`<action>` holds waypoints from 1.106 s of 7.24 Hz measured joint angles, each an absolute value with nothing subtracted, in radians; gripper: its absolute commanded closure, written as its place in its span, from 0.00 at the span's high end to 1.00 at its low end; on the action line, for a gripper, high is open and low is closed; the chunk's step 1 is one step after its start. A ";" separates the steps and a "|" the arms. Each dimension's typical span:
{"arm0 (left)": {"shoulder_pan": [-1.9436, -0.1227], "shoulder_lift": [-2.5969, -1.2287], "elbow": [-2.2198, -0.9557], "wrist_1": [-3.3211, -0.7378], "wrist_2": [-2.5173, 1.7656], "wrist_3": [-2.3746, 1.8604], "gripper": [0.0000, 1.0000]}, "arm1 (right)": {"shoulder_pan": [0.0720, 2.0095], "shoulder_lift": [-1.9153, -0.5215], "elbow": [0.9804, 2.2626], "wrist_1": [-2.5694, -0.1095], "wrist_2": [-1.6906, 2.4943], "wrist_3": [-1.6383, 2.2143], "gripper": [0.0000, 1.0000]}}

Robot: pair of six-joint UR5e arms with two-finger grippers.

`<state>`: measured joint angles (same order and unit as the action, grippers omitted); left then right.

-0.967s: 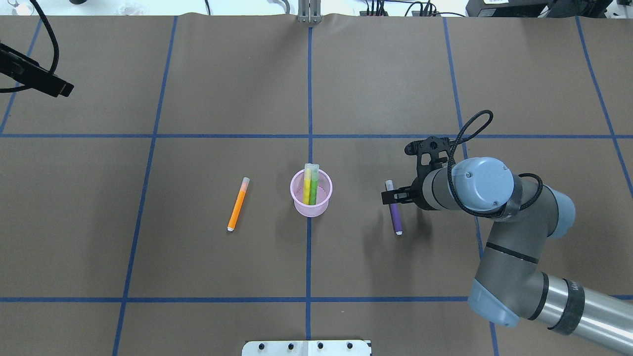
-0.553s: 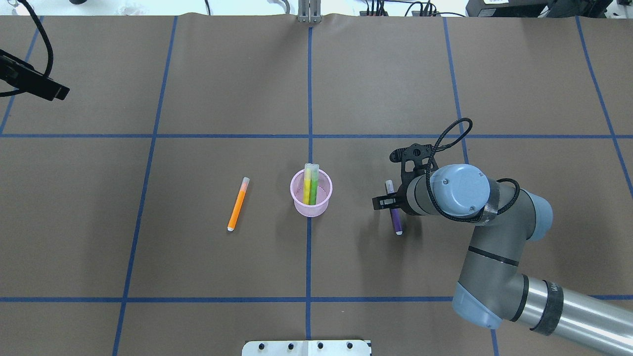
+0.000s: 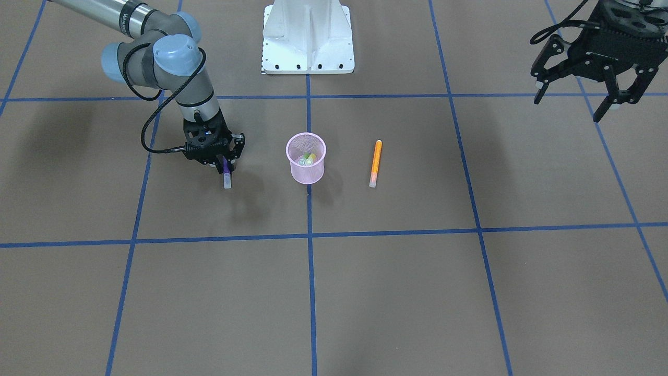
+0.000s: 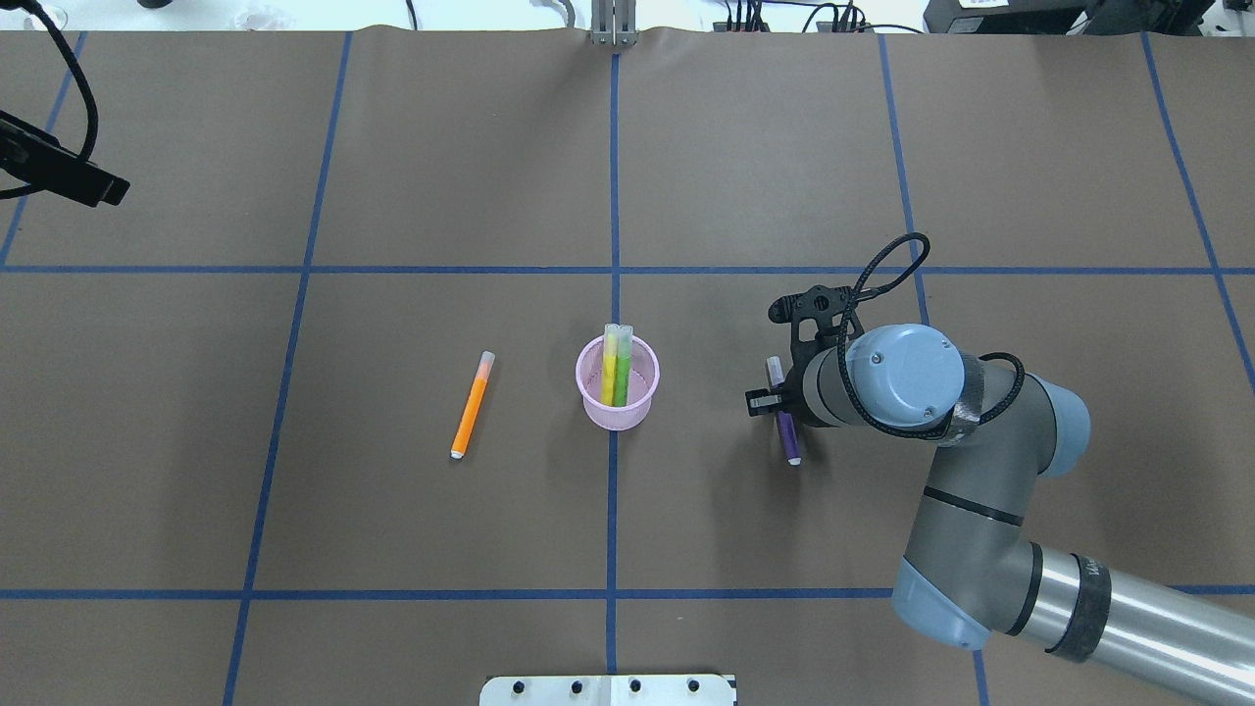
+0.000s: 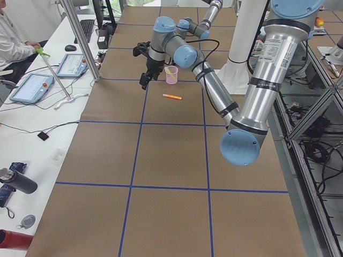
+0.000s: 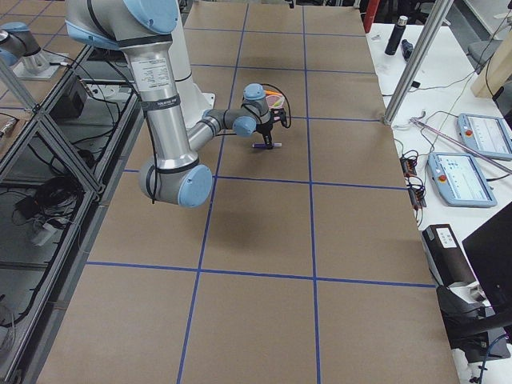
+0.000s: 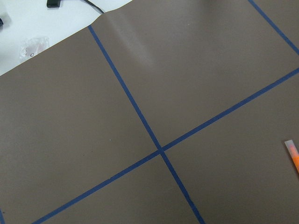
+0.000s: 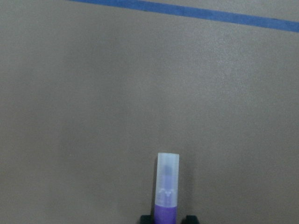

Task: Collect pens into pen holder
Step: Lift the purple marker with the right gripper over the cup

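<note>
The pink mesh pen holder stands at the table's middle with a yellow pen and a green pen upright in it. An orange pen lies on the table to its left; its cap shows at the edge of the left wrist view. A purple pen lies to the cup's right. My right gripper is down on it, fingers closing on both sides of its barrel. My left gripper hangs open and empty, high at the far left.
The white robot base sits at the near table edge. Blue tape lines grid the brown table cover. Cables and clutter lie beyond the far edge.
My right arm has moved left and come down over the purple pen, its fingers now close around it. My left gripper has drifted slightly further left.
</note>
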<state>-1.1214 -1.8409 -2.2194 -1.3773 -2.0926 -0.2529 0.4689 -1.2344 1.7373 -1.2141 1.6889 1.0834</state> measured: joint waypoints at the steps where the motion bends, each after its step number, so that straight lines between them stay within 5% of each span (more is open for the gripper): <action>1: -1.121 -1.840 -2.220 -1.377 -2.092 -0.253 1.00 | 0.470 -1.231 1.734 -1.214 1.690 1.083 0.00; 8: -1.113 -1.842 -2.196 -1.376 -2.097 -0.255 1.00 | 0.497 -1.156 1.839 -1.208 1.418 1.255 0.00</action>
